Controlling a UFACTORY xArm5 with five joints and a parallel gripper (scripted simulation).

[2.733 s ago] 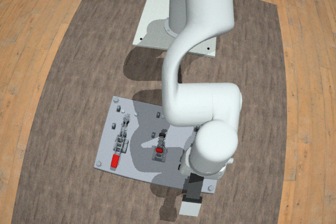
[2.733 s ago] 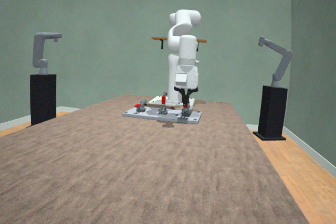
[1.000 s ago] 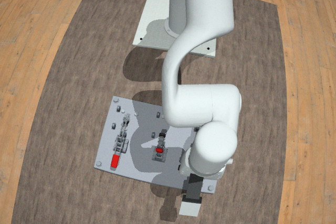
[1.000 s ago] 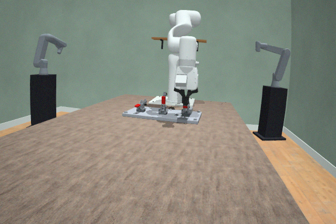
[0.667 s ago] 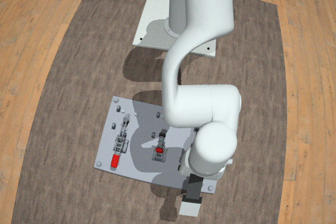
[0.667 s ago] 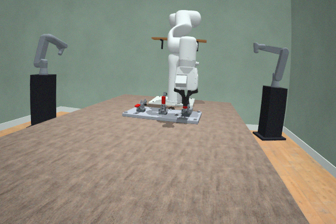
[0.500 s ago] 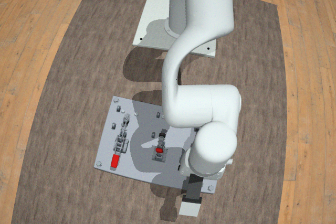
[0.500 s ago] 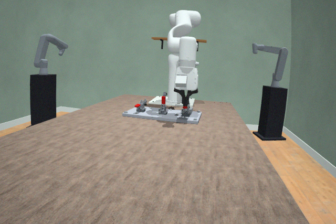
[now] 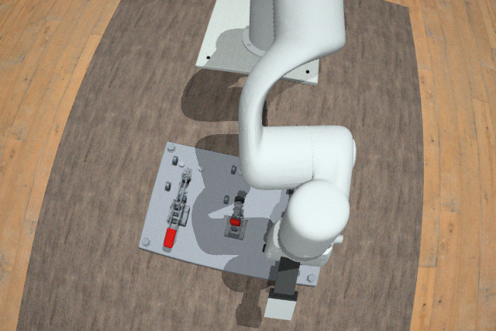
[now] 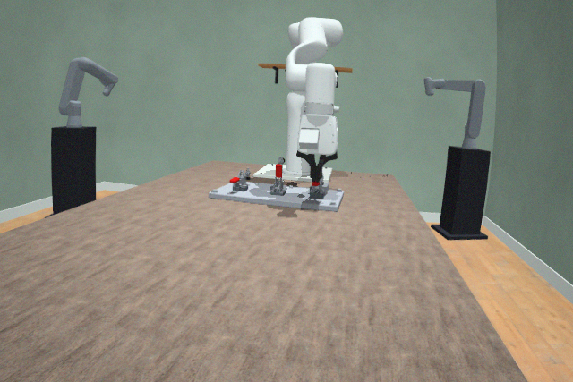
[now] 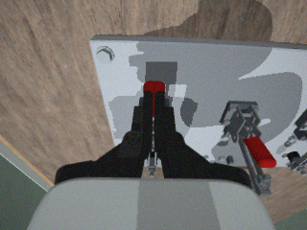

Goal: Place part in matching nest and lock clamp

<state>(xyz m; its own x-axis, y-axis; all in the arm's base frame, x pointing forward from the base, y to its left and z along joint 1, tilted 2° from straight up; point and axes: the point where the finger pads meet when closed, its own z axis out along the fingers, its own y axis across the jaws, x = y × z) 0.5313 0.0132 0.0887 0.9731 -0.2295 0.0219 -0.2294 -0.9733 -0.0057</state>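
Note:
The grey fixture plate [image 9: 216,215] carries three toggle clamps with red handles. The left clamp's handle [image 9: 170,238] lies flat toward the plate's front edge. The middle clamp's handle [image 10: 278,169] stands upright. My gripper [image 11: 153,103] is shut, with nothing between its fingers. In the wrist view its fingertips are at the red handle of the right clamp [image 11: 154,87], which is low over the plate near the right front corner. It also shows under the fingers in the exterior view [image 10: 315,182]. The part is not in view. The arm hides the right nest from above.
The arm's white base plate [image 9: 224,35] lies behind the fixture. The middle clamp [image 11: 254,149] stands close to the right of my fingers in the wrist view. Two other arms on black pedestals [image 10: 72,167] [image 10: 464,188] stand off the table at left and right.

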